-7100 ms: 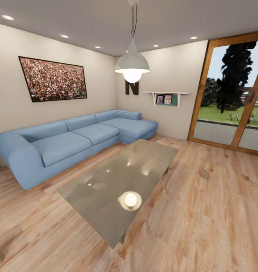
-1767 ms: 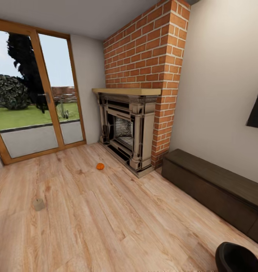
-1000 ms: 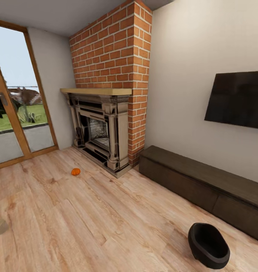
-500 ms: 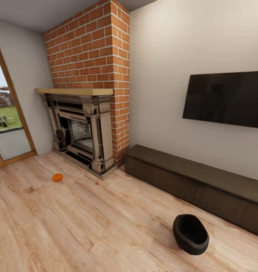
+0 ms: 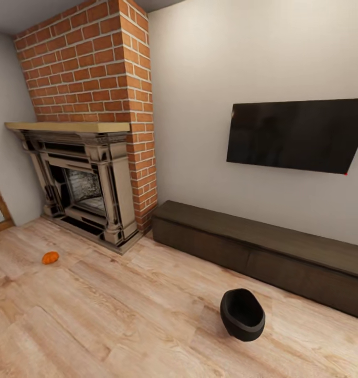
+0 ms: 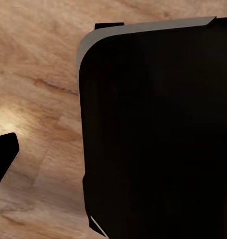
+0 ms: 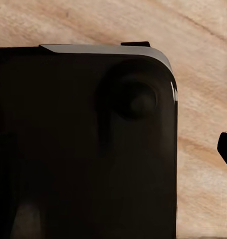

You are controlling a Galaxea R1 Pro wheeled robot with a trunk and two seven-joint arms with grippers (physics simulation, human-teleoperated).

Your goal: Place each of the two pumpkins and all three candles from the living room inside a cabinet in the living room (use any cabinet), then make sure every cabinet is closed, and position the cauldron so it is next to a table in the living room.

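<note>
Pumpkin [image 5: 50,257] sits on the wood floor [image 5: 121,315] just in front of the fireplace [image 5: 82,181], well apart from the cabinet. Black cauldron [image 5: 242,314] is on the floor near the cabinet [image 5: 263,249], not touching it; drawer fronts look flush. TV [image 5: 297,135] hangs on the wall above the cabinet. Wrist cams show dark robot body over floor; only a claw tip is visible at the edge of each, so grip state and positions relative to them: can't tell.
</note>
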